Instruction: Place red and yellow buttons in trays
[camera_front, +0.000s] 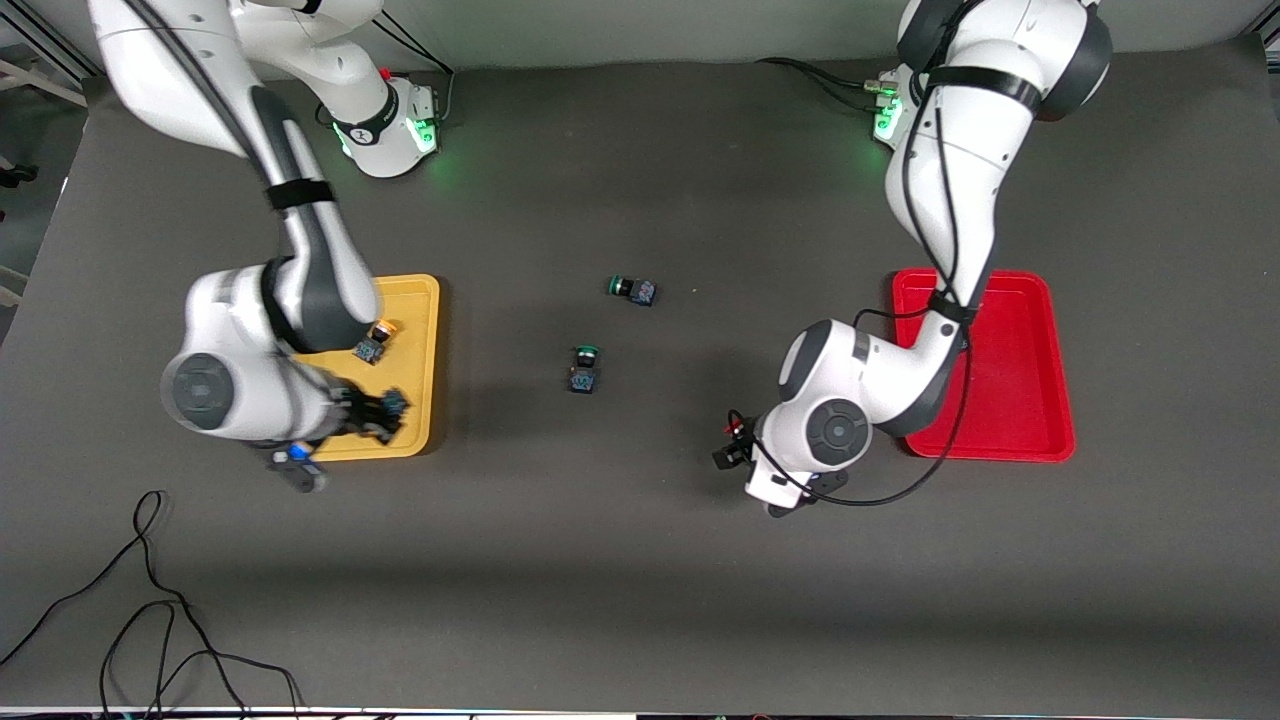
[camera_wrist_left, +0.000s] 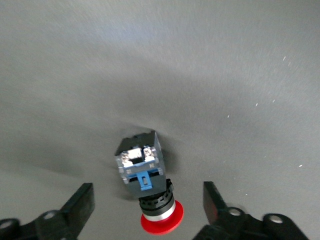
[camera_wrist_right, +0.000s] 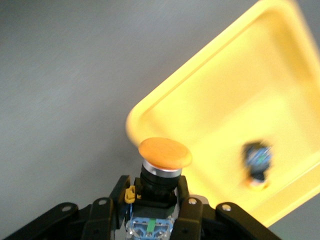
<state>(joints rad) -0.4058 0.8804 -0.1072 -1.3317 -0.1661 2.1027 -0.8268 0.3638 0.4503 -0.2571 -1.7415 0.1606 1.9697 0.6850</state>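
Note:
My right gripper (camera_front: 385, 412) is shut on a yellow-capped button (camera_wrist_right: 165, 155) and holds it over the near rim of the yellow tray (camera_front: 420, 330). A second yellow-capped button (camera_front: 374, 340) lies in that tray; it also shows in the right wrist view (camera_wrist_right: 257, 165), as does the tray (camera_wrist_right: 250, 90). My left gripper (camera_front: 738, 450) is open, low over the table beside the red tray (camera_front: 1010, 400). A red-capped button (camera_wrist_left: 150, 187) lies on its side between the left gripper's fingers (camera_wrist_left: 80, 205), untouched. No other red-capped button shows.
Two green-capped buttons (camera_front: 632, 290) (camera_front: 585, 368) lie mid-table between the trays. A black cable (camera_front: 150, 600) loops on the table nearer the front camera at the right arm's end. The left arm's forearm hides part of the red tray.

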